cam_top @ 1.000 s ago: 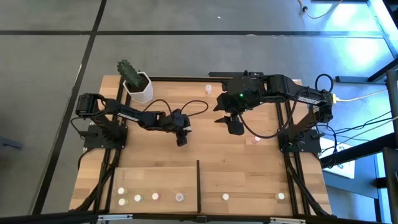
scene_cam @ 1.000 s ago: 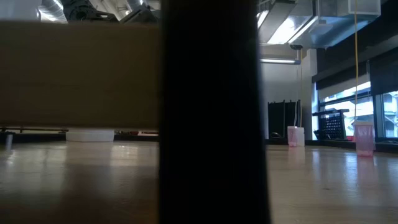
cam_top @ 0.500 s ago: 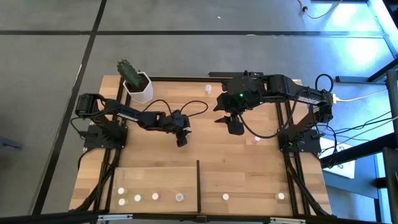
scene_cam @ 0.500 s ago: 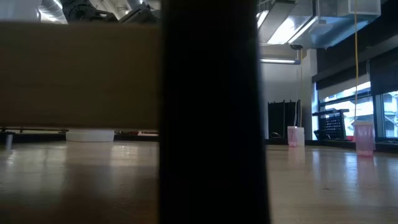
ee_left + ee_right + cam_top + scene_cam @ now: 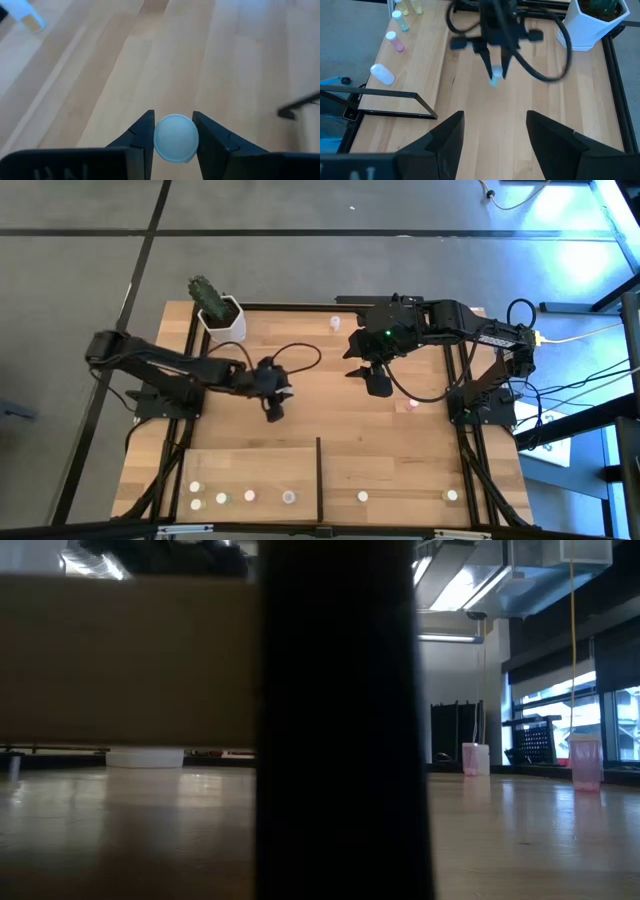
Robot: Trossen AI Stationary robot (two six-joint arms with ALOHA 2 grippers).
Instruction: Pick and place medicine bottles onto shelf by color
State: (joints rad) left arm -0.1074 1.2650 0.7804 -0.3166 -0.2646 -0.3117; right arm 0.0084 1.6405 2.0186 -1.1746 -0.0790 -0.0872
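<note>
My left gripper (image 5: 272, 410) hangs over the middle-left of the table, shut on a small bottle with a round white cap (image 5: 175, 138); it also shows in the right wrist view (image 5: 494, 75). My right gripper (image 5: 377, 385) is open and empty over the table's middle-right, its fingers (image 5: 451, 136) wide apart. The shelf (image 5: 400, 470) lies along the near edge with a black divider (image 5: 318, 470); several bottles (image 5: 250, 496) stand on it in a row. A pink bottle (image 5: 412, 404) and a white-capped one (image 5: 335, 323) stand on the bare tabletop. My left gripper pinches the bottle's white cap (image 5: 159, 140) between its two fingers, one on either side of the rim. The fingers come from above, pointing down. The bottle (image 5: 494, 79) hangs upright below the fingertips, above the tabletop.
A white pot with a cactus (image 5: 221, 318) stands at the far left corner. In the low view the black divider (image 5: 340, 720) fills the middle, with two pink bottles (image 5: 472, 758) to its right. Bare wood lies between the grippers and the shelf.
My left gripper has gone toward the table's left edge and slightly toward the near edge, and its arm has drawn back toward the left. My right arm has kept still.
</note>
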